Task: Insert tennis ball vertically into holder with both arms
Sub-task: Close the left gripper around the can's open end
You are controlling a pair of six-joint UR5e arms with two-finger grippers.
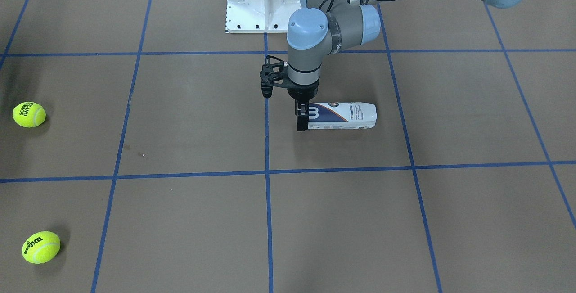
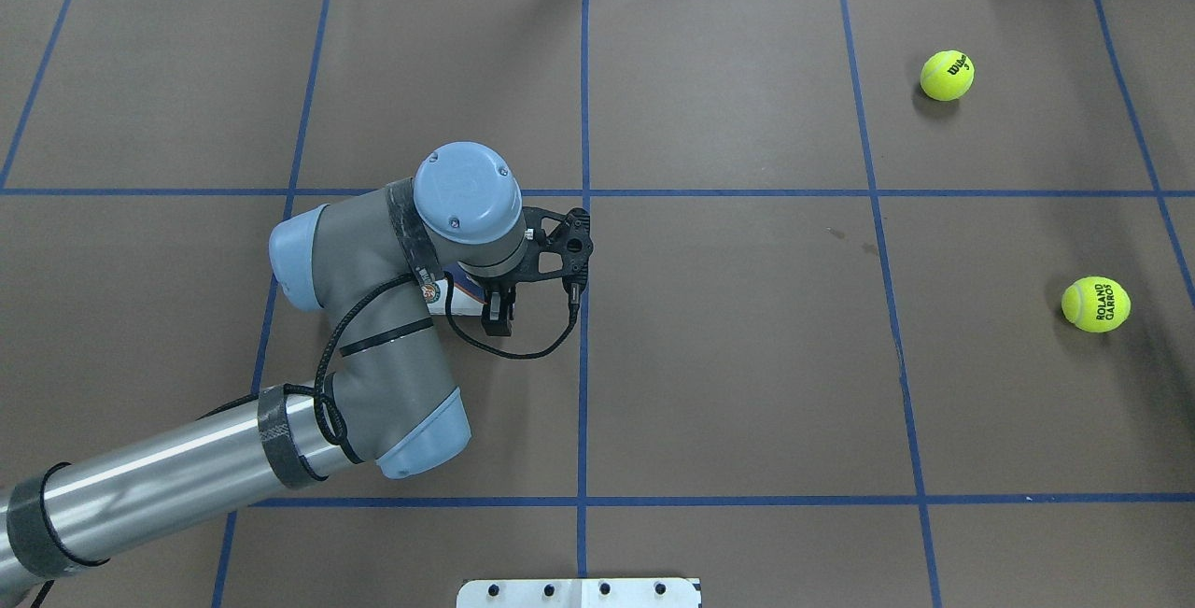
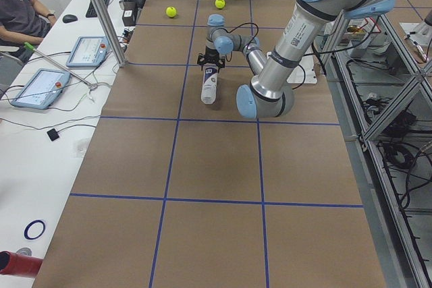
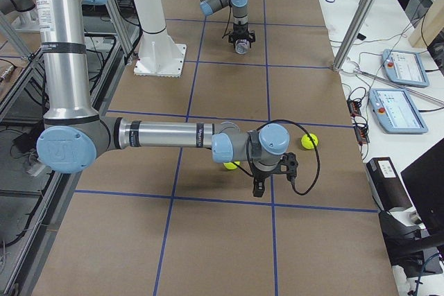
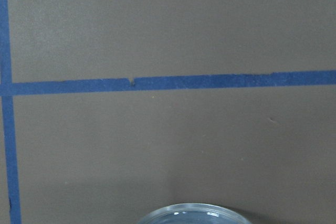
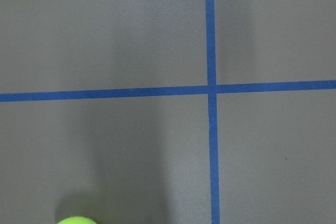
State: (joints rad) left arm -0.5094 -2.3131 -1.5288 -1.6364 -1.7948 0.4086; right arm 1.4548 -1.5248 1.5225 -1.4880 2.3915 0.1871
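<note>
The holder [image 1: 344, 114], a clear can with a white and navy label, lies on its side on the brown table. My left gripper [image 1: 302, 116] points straight down over the can's end, one finger on each side of it, open. In the overhead view the wrist hides most of the holder [image 2: 439, 298]. Its clear rim [image 5: 191, 214] shows at the bottom of the left wrist view. Two yellow tennis balls [image 2: 947, 75] [image 2: 1095, 304] lie far to the right. My right gripper [image 4: 260, 184] hovers near them; I cannot tell whether it is open. One ball [image 6: 73, 220] peeks into the right wrist view.
The white pedestal base [image 1: 263, 2] stands at the table's robot side. Blue tape lines divide the brown table [image 2: 747, 356] into squares. A seated person [image 3: 17, 11] and tablets are beside the table's far side.
</note>
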